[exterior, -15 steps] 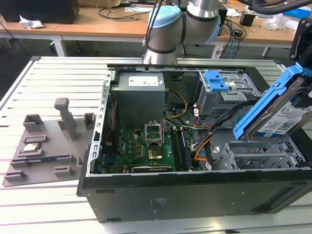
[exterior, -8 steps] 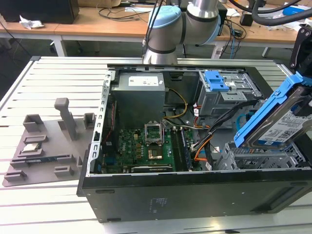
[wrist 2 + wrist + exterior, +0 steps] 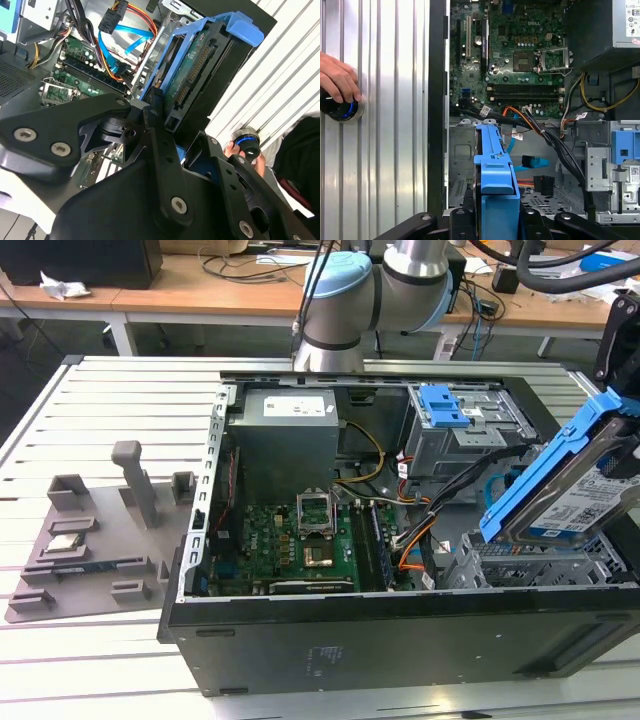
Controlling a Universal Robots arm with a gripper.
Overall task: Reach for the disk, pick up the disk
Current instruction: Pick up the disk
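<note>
In the exterior view the disk (image 3: pixel 575 490), silver with a printed label and a bright blue bracket, hangs tilted above the grey drive bay (image 3: pixel 530 560) at the right end of the open computer case. My black gripper (image 3: pixel 625 405) is shut on its upper end. In the first wrist view the disk (image 3: pixel 492 165) is seen edge-on, with my fingers (image 3: pixel 464 212) clamped on either side of its blue bracket. The second wrist view shows its green circuit-board underside (image 3: pixel 192 75) held between my gripper (image 3: pixel 182 130) linkages.
The open case (image 3: pixel 400 640) holds a motherboard (image 3: pixel 290 540), a power supply (image 3: pixel 285 435), loose cables and a drive cage with a blue clip (image 3: pixel 450 410). A grey fixture plate (image 3: pixel 90 540) lies at the exterior view's left. A person's hand (image 3: pixel 337 80) rests on a blue-lit knob.
</note>
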